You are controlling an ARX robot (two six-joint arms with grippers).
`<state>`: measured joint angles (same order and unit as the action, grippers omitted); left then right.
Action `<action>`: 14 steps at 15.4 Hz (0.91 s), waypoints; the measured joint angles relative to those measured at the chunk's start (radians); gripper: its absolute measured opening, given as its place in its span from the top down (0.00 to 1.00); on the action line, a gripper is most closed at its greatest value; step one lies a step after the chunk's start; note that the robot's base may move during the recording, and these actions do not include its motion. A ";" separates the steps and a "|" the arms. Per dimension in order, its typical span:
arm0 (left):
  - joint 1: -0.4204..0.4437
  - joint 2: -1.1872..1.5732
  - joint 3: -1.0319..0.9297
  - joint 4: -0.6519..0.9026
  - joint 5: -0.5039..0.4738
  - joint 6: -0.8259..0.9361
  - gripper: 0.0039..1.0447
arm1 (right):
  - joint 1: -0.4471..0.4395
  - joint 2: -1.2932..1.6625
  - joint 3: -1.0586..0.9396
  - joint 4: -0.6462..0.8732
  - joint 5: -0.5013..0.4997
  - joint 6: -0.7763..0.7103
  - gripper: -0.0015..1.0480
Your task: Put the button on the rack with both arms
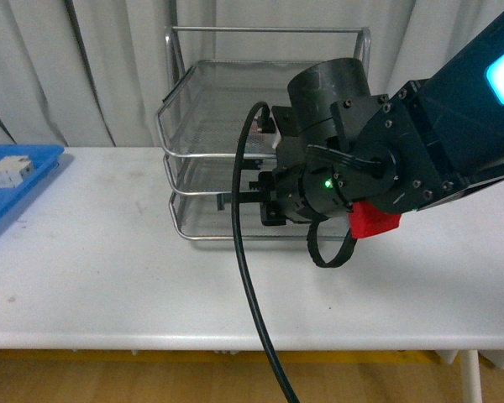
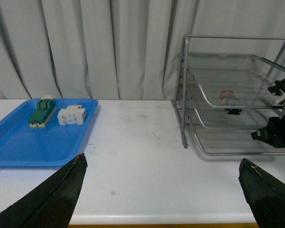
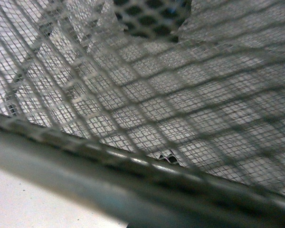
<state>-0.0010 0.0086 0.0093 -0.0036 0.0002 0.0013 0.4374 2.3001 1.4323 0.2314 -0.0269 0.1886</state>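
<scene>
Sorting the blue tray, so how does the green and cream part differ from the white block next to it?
The green-and-cream component is long, narrow and two-toned, lying lengthwise toward the curtain. The white terminal block is shorter, squarer and all one colour, lying crosswise. Both sit close together, apart, in the far part of the blue tray.

A white table fills the lower half of the front view, its top marked with a few faint smudges. At the far left edge of that view lies a flat blue tray, resting on the table. In the left wrist view, two parts sit in the tray's upper area: a green-and-cream oblong block and, just beside it, a white terminal block. Pale grey curtains hang across the whole background.
</scene>
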 joint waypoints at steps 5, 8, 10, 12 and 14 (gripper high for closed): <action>0.000 0.000 0.000 0.000 0.000 0.000 0.06 | -0.042 -0.246 -0.311 0.100 -0.042 0.112 0.98; 0.000 0.000 0.000 0.000 0.000 0.000 0.06 | -0.094 -0.542 -0.614 0.319 0.096 0.132 0.95; 0.000 0.000 0.000 -0.001 0.000 0.000 0.06 | -0.099 -0.583 -0.732 0.626 0.253 0.047 0.99; 0.000 0.000 0.000 -0.002 -0.001 0.000 0.06 | -0.140 -0.601 -0.938 0.886 0.311 -0.108 0.98; 0.001 0.000 0.000 -0.001 -0.001 0.000 0.06 | -0.154 -0.620 -0.976 0.913 0.307 -0.127 0.98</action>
<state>-0.0002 0.0086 0.0093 -0.0048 -0.0006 0.0013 0.2836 1.6798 0.4561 1.1442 0.2798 0.0612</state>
